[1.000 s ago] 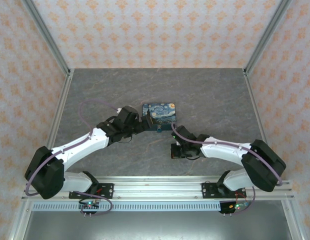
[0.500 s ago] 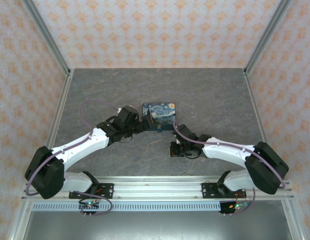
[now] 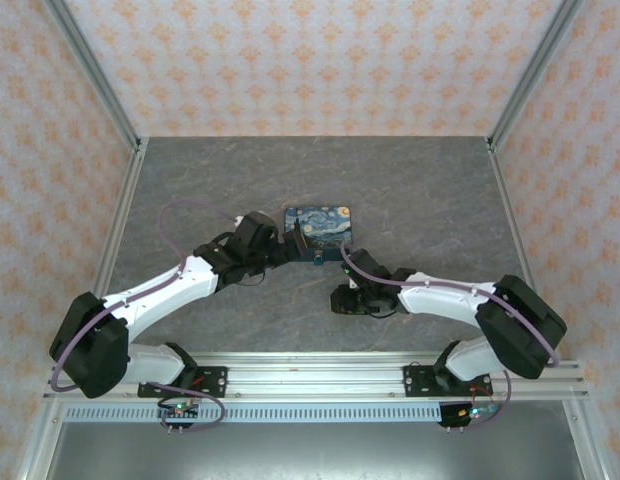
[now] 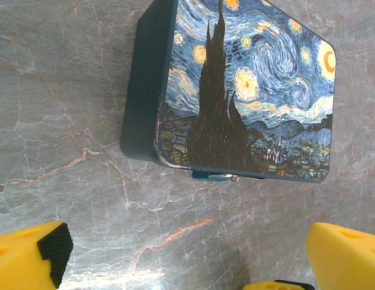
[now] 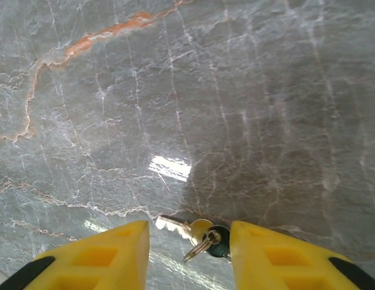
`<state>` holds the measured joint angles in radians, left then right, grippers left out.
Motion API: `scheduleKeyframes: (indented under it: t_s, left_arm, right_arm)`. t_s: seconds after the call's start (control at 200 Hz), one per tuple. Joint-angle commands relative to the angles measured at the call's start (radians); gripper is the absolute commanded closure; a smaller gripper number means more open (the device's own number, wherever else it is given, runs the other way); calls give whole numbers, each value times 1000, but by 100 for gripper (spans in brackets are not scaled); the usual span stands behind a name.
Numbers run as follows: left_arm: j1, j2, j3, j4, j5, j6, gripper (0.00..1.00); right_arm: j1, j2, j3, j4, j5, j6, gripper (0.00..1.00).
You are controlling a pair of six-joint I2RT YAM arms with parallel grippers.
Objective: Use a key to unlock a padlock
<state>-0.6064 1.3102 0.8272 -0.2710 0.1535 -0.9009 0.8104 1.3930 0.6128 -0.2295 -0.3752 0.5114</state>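
The parted, empty right claw (image 5: 189, 238) may skid the flat key (image 5: 202, 232) at six o'clock across the bench (image 5: 175, 90); the left claw (image 4: 184, 257) is released.

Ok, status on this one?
Left gripper open, short of padlock. Right gripper open, key lying on table between its fingers. Nothing blocking padlock.

I find nothing to read here: no words, numbers, labels or brand marks. The box (image 4: 248, 90) carries a painted night sky with yellow swirls on its face, but no lettering that I can make out.
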Motion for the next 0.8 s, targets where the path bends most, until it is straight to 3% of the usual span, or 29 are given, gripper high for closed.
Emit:
scheduleKeyframes:
  t_s: [0.0, 0.435, 0.796]
  left_arm:
    - [10, -7, -15, 19, 1, -11, 0]
    - [10, -3, -8, 9, 2, -6, 0]
    - [10, -6, 0, -5, -1, 3, 0]
  right_arm:
    - [-1, -34, 15, -81, 40, -24, 59]
    - [86, 68, 151, -268, 159, -251, 51]
    - [113, 178, 204, -295, 210, -298, 56]
